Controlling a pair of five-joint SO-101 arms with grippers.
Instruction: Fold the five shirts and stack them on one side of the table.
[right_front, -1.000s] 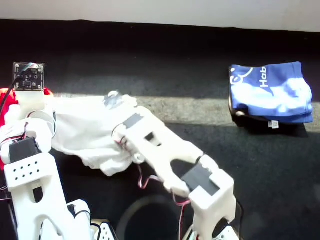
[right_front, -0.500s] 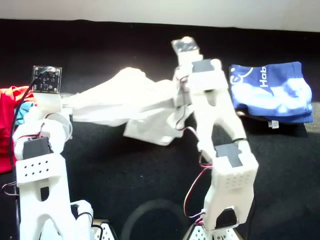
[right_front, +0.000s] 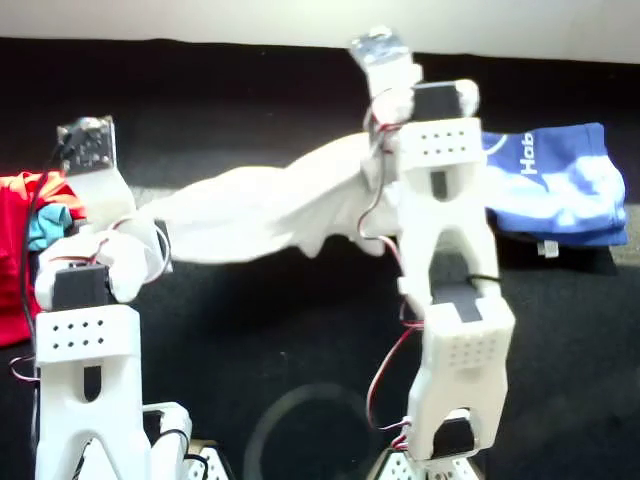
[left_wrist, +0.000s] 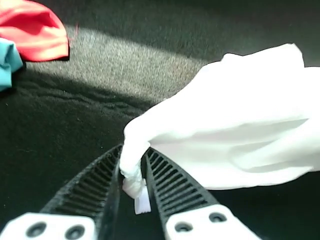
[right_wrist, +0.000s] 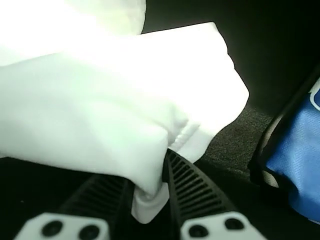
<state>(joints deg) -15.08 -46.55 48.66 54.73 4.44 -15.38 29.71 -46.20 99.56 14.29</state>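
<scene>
At my far left a crumpled red shirt (right_front: 15, 250) of soft cloth lies on the black felt-like table cover (right_front: 250, 340), with a bunched teal cloth (right_front: 48, 225) touching its inner edge; both lie just beside my left arm, apart from what I hold. My left gripper (left_wrist: 134, 176) is pinched narrow on a bunched corner of the limp white shirt (right_front: 260, 208), and a small tag pokes out between the ribbed fingers (left_wrist: 174, 187). The shirt appears lifted off the table, a sagging band stretched between my two arms. My right gripper (right_wrist: 150, 186) is clamped tight on its opposite end, a fold of fabric squeezed between the jaws. My right arm stands upright and covers the left edge of the folded blue shirt (right_front: 565, 185) with white print, which rests on a dark garment (right_wrist: 256, 162) at the table's right side; the white shirt's right end is just beside that stack.

A second ago the white shirt lay crumpled on the table at the left, with my right arm stretched low across to it. Since then my right arm has risen and swung over beside the blue shirt, drawing the cloth out.
</scene>
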